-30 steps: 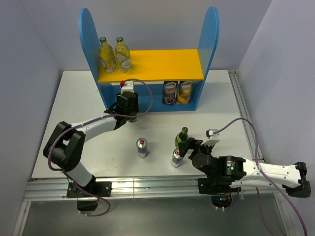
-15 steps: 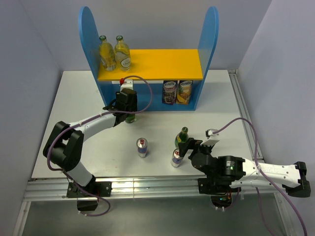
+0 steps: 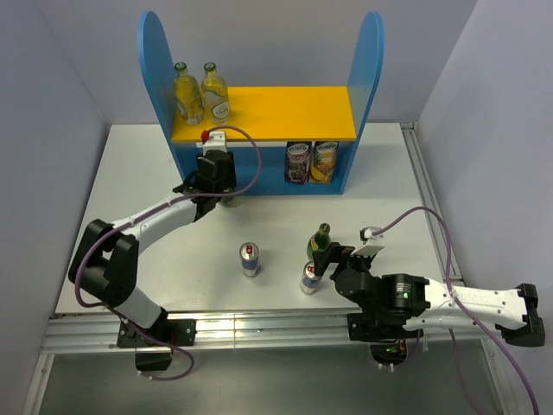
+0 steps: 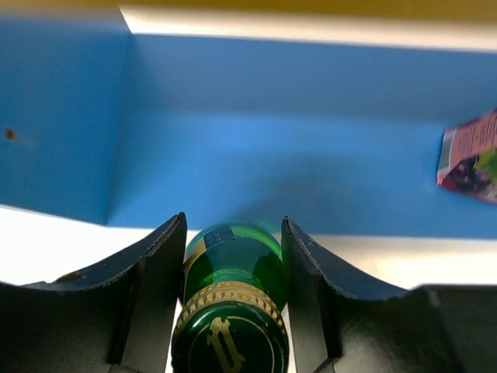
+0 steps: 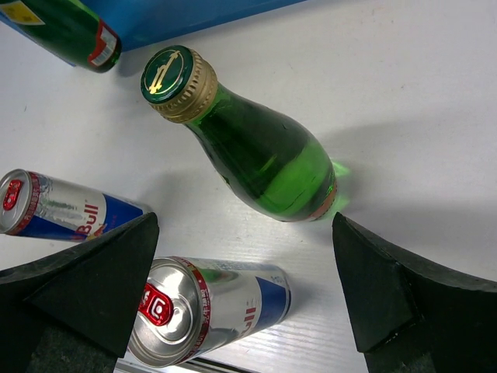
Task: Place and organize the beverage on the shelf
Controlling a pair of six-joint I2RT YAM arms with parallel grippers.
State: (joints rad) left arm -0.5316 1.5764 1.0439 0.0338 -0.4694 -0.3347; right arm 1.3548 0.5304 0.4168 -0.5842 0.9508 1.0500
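1. Left arm at the shelf mouth: the left gripper [image 4: 233, 227] has its jaws closed to a narrow gap around the neck and shoulder of a dark green glass bottle with a gold-trimmed cap [image 4: 231, 268], one finger on each side.
2. We see that bottle at the front edge of the lower bay of the blue two-tier shelf with round-topped side panels and a yellow upper board [image 3: 285, 112], near its left wall. A strip of white desk [image 3: 389, 173] shows between bottle and bay floor. We cannot tell whether its base is touching down.
3. The key relation, in our judgement: the empty bay lies straight ahead of the jaws, the bottle's long axis stands roughly upright, and the coming move is a short push forward before release.
4. Two clear pale-yellow glass bottles [image 3: 200, 95] stand side by side at the left end of the upper board; purple and yellow fruit-printed cartons [image 3: 311, 162] fill the lower bay's right side.
5. The right gripper [image 5: 245, 233] hangs with jaws spread wide and empty over a second dark green bottle [image 5: 256, 148] and a slim blue-silver can [image 5: 202, 311]. Another can [image 3: 250, 258] stands further left, between the two arms.
6. We judge the right arm nearer to that bottle and can.
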